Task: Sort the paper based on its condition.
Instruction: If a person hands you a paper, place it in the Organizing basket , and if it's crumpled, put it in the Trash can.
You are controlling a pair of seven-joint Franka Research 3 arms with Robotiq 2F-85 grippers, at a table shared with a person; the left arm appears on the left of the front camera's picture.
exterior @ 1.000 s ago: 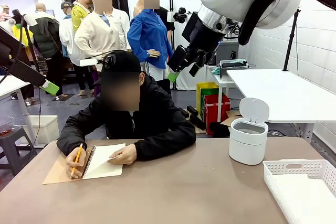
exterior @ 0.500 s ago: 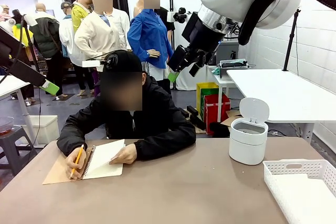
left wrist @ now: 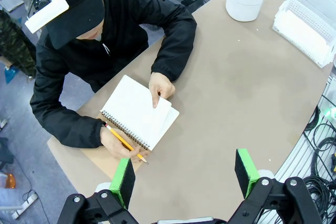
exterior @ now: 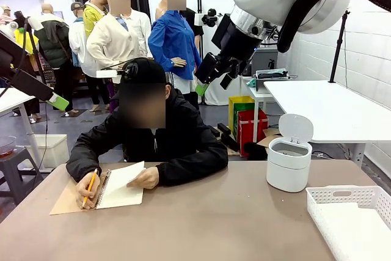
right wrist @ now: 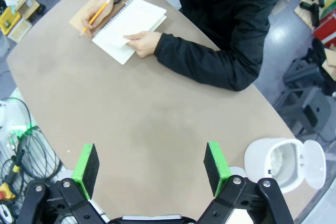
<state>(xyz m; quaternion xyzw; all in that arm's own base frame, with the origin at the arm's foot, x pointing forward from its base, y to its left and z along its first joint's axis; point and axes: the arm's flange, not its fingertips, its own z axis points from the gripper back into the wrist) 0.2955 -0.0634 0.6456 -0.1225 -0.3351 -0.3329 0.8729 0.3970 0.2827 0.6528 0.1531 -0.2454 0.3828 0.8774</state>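
Observation:
A spiral notebook [exterior: 119,189] lies open on the table's far left in front of the person. One hand [exterior: 146,179] lifts the edge of its top white page [left wrist: 134,109]; the other holds a yellow pencil [exterior: 89,186] at the spiral. The notebook [right wrist: 130,24] has plain white pages. The crumpled paper ball and the loose smooth sheet are out of view. My left gripper [left wrist: 185,177] hangs open high above the table's near side. My right gripper [right wrist: 150,169] is open too, high over the middle of the table, and holds nothing.
A white lidded bin [exterior: 288,163] stands with its lid up at the far right. A white slotted basket [exterior: 351,218] sits at the near right corner. The notebook's tan cover lies open to the left of the spiral. Bare brown tabletop [exterior: 214,218] spans the middle.
The person's hand has raised the top page's edge slightly. Neither arm has moved.

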